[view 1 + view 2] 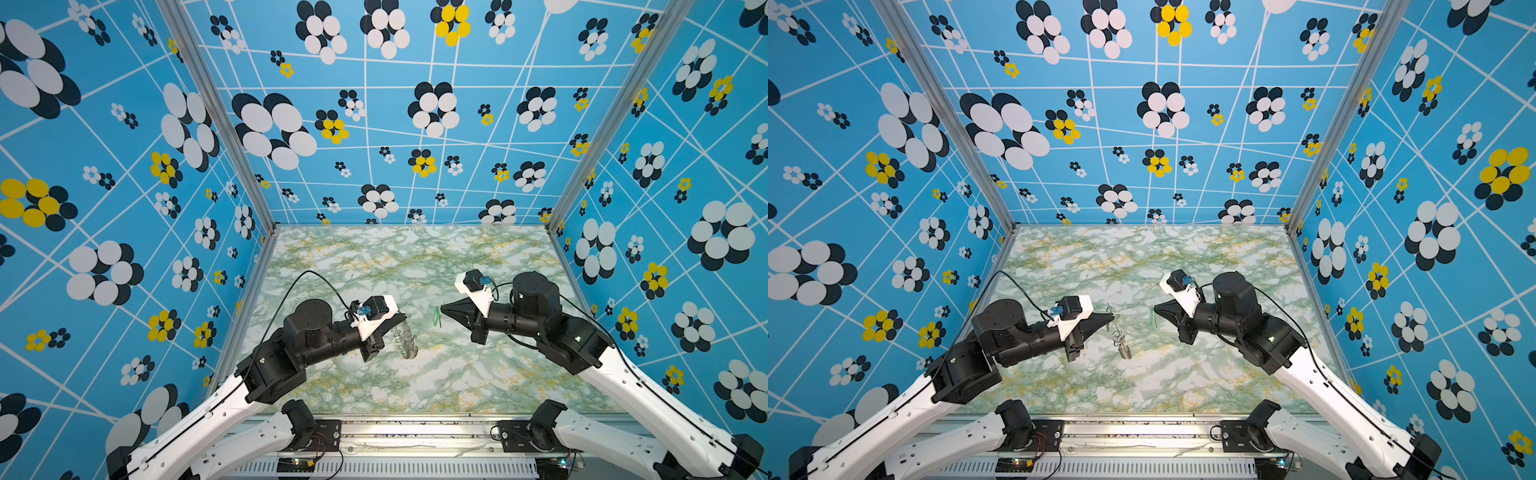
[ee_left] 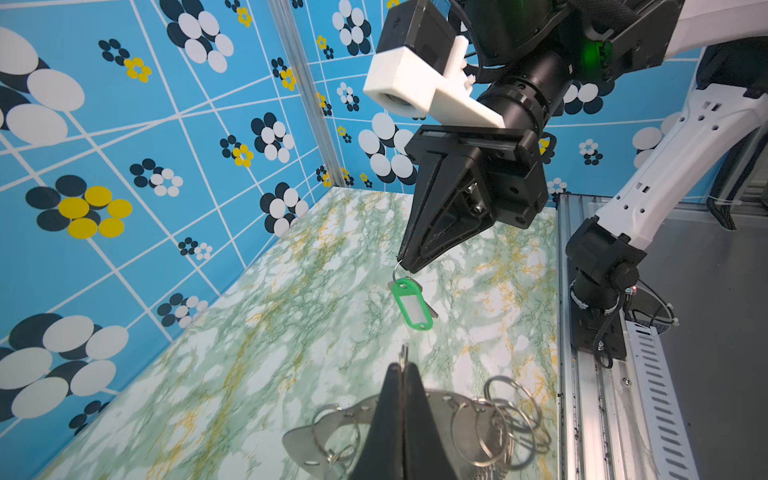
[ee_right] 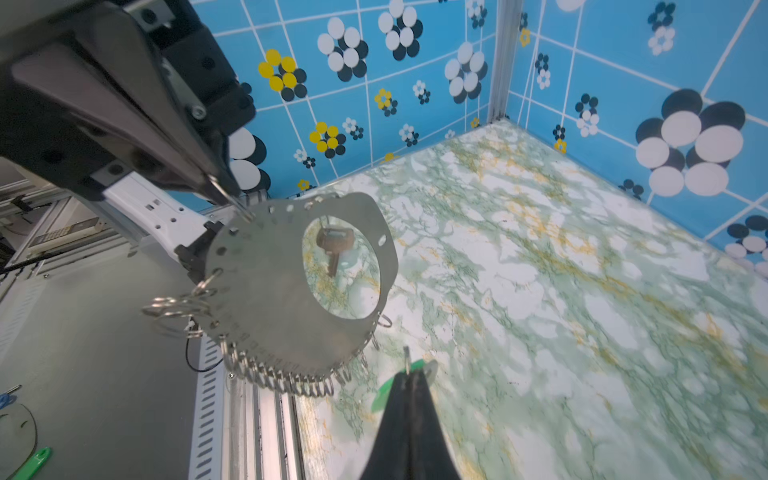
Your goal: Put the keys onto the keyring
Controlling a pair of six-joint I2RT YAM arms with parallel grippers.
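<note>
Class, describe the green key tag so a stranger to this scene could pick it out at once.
Over the marbled table, find the closed right gripper. The green key tag dangles below its tips: bright green with a white window, unlike the grey metal keyring the left gripper holds.

The keyring [image 3: 257,291] hung below the fingertips of the left gripper [image 3: 228,194]. The key [image 2: 411,305] hung below the right gripper [image 2: 405,264], apart, over the table [image 1: 374,266].
</note>
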